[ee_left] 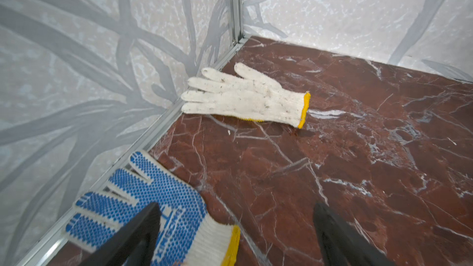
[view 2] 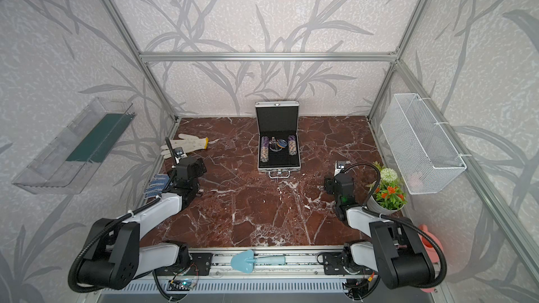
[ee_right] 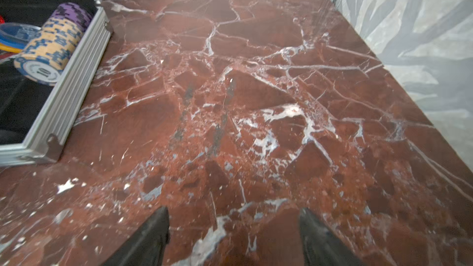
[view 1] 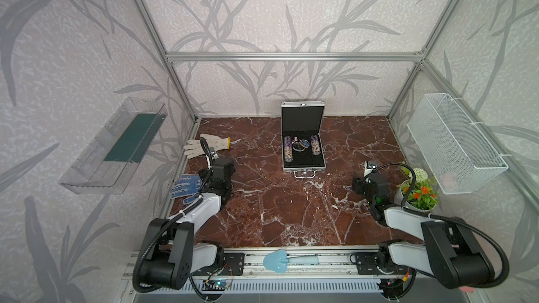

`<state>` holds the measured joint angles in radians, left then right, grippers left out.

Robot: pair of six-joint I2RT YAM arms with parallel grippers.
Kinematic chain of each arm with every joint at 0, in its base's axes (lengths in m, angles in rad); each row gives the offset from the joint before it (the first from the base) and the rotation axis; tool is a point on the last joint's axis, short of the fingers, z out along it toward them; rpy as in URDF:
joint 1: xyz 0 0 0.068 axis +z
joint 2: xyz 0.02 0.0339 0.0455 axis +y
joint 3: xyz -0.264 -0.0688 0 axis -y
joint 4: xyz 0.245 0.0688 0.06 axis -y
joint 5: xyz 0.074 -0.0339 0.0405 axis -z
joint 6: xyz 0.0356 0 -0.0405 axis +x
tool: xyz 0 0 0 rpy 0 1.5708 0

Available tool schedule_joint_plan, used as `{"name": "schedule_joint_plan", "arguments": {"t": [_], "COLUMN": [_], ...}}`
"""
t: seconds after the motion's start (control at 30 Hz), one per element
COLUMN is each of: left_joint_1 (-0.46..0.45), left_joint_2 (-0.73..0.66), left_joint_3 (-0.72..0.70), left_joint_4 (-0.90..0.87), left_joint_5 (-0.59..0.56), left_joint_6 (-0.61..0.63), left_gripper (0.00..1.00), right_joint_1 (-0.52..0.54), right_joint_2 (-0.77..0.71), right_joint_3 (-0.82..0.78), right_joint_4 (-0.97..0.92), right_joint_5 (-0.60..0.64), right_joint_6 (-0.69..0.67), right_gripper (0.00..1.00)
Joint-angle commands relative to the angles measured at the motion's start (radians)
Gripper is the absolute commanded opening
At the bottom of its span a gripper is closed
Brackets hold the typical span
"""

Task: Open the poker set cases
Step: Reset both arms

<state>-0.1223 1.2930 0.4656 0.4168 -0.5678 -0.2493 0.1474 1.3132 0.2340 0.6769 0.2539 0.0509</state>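
Aluminium poker set case stood at twelve o'clock on the table, lid upright, chips exposed. Left claw at nine o'clock and right claw at three hung spread, empty. Opening looked complete; any withdrawal should avoid the lid.

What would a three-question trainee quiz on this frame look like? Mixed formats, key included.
1. True or false: the poker case has its lid raised.
2. The thing closest to the left hand is: A) blue-dotted glove B) mug C) book.
3. Fill in: the right hand, above the bare marble table, is ___ (open/shut).
Key: 1 true; 2 A; 3 open.
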Motion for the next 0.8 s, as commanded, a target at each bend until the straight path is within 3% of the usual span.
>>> {"name": "schedule_joint_plan", "arguments": {"t": [0.0,0.07,0.17,0.27,0.33,0.37,0.53,0.6,0.77], "left_joint_1": [0.007,0.016,0.062,0.092,0.115,0.122,0.123,0.122,0.122], "left_joint_2": [0.054,0.097,0.198,0.245,0.22,0.229,0.224,0.223,0.224], "left_joint_3": [-0.036,-0.041,-0.085,-0.074,-0.054,-0.064,-0.058,-0.056,-0.057], "left_joint_4": [0.151,0.249,0.439,0.447,0.363,0.403,0.378,0.373,0.38], "left_joint_5": [0.007,0.027,0.146,0.241,0.291,0.305,0.31,0.309,0.307], "left_joint_6": [0.115,0.172,0.18,0.177,0.163,0.165,0.163,0.163,0.165], "left_gripper": [0.94,0.96,0.97,0.97,0.97,0.97,0.99,0.99,0.99], "right_joint_1": [0.0,0.0,0.002,-0.002,-0.008,-0.008,-0.013,-0.012,-0.012], "right_joint_2": [0.087,0.163,0.288,0.224,0.25,0.278,0.264,0.267,0.265], "right_joint_3": [0.041,0.073,0.073,0.097,0.11,0.105,0.123,0.127,0.127], "right_joint_4": [0.325,0.319,0.459,0.311,0.321,0.38,0.326,0.32,0.315], "right_joint_5": [0.033,0.002,-0.045,-0.069,-0.1,-0.112,-0.06,-0.058,-0.058], "right_joint_6": [-0.077,-0.081,-0.116,-0.108,-0.102,-0.121,-0.089,-0.087,-0.088], "right_gripper": [0.8,0.79,0.79,0.8,0.81,0.82,0.85,1.0,0.99]}}
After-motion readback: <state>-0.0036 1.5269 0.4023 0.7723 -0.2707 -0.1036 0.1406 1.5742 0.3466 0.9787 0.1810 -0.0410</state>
